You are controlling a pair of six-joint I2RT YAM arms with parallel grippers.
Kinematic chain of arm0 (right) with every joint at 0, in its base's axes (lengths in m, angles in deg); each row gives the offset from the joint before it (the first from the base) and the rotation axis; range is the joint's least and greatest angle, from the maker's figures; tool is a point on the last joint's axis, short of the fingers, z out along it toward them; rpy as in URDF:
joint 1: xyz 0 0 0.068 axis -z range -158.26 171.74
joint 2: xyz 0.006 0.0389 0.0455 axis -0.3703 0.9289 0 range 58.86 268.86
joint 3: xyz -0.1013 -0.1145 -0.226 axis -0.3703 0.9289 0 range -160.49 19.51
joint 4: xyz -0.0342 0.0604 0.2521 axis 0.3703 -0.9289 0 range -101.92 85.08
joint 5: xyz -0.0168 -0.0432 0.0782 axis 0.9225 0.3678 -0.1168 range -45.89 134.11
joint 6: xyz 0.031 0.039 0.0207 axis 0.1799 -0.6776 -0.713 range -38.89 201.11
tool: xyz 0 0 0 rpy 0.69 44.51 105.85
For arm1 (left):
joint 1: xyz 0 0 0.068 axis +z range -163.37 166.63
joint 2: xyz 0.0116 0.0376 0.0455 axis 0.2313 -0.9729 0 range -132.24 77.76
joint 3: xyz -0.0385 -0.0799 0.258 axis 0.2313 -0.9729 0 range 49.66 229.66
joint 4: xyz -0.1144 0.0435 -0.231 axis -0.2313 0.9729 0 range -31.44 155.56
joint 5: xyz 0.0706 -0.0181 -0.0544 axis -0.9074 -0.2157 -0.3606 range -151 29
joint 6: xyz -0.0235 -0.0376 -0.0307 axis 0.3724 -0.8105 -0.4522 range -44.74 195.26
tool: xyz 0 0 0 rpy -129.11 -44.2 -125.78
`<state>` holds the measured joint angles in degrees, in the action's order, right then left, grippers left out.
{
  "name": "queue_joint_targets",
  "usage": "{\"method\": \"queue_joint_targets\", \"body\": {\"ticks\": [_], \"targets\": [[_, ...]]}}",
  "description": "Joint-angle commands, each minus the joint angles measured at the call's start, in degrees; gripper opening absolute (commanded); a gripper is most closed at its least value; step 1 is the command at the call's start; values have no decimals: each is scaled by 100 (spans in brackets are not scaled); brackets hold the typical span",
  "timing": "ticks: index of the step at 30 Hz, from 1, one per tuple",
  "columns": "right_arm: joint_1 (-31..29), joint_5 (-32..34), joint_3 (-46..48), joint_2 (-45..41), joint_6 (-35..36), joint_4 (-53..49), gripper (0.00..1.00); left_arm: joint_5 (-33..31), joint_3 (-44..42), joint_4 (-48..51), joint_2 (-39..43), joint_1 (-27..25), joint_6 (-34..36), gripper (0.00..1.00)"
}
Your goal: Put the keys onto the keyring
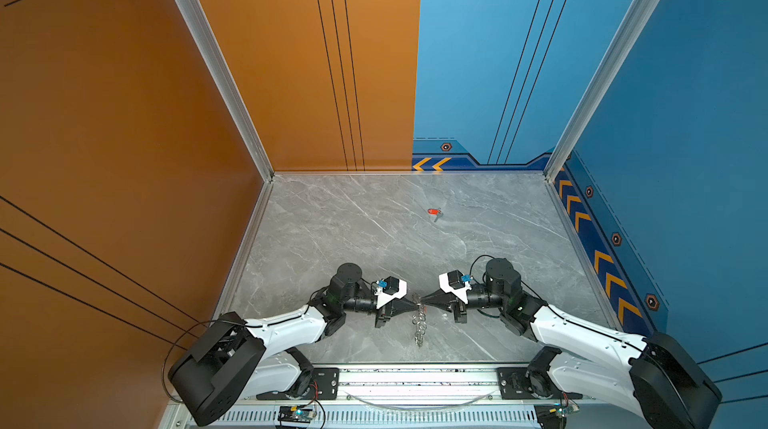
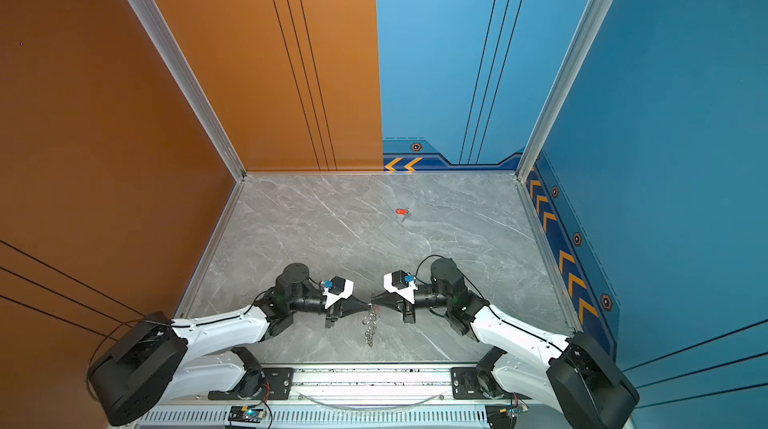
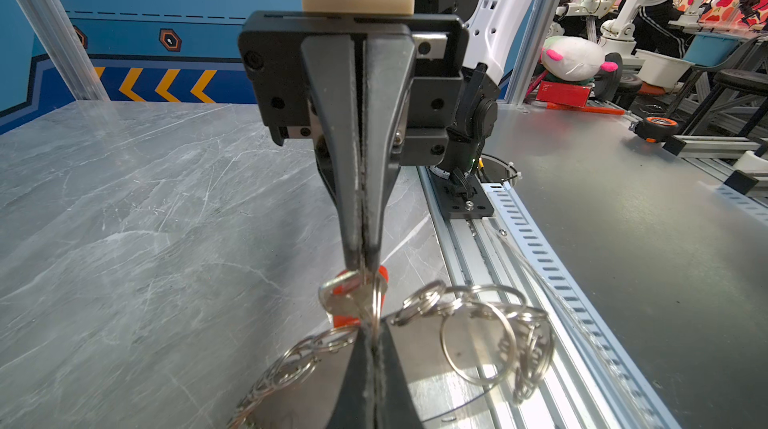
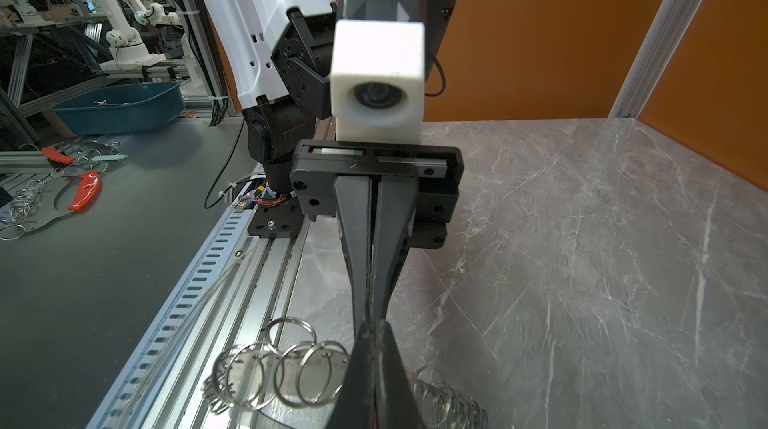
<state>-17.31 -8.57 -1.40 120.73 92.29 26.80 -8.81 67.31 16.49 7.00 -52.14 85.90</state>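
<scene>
Grey marbled bench [image 1: 332,219] lay between orange and blue walls in both top views. Near the middle of its front edge, the left tool [image 1: 415,303] and right tool [image 1: 424,305] met tip to tip. The keyring [image 1: 419,329] trailed from them toward the front rail [image 1: 415,377] as a string of silver rings. A second key [image 2: 401,211] with a red tag lay alone toward the back edge, well apart from both tools.

From the left wrist, the left tool [image 3: 372,337] was pressed together on one split ring of the keyring [image 3: 528,339]. The right tool [image 3: 362,267], also pressed together, appeared to pinch the tagged key [image 3: 345,302] just against that ring.

From the right wrist, the left tool [image 4: 368,306] touched the right tool [image 4: 374,335] over the keyring [image 4: 286,373]. The tagged key was hidden behind the right tool's own fingers.

The step in hand looked like threading the tagged key onto the pinched ring. Doing it well would probably mean a steady left pinch while the right tool fed the key's hole along the coil in small turns, without pulling away. Loose neighbouring rings crowded both sides of the pinch and could snag the key. Red-handled pliers [image 4: 85,190] and a blue tub [image 4: 120,106] sat off the bench, out of the way.
</scene>
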Motion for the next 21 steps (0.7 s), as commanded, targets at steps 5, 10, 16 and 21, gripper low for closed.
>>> {"method": "queue_joint_targets", "body": {"ticks": [5,10,16,21], "targets": [[21,-101,42,-131,42,54,0,156,184,-153,-37,82,-62,0],[-2,-85,38,-43,66,70,0,184,189,-152,-24,79,-70,0],[-15,-84,10,17,60,88,0,205,203,-153,-41,78,-78,0],[-25,-76,16,45,60,106,0,213,204,-149,-48,81,-88,0]]}}
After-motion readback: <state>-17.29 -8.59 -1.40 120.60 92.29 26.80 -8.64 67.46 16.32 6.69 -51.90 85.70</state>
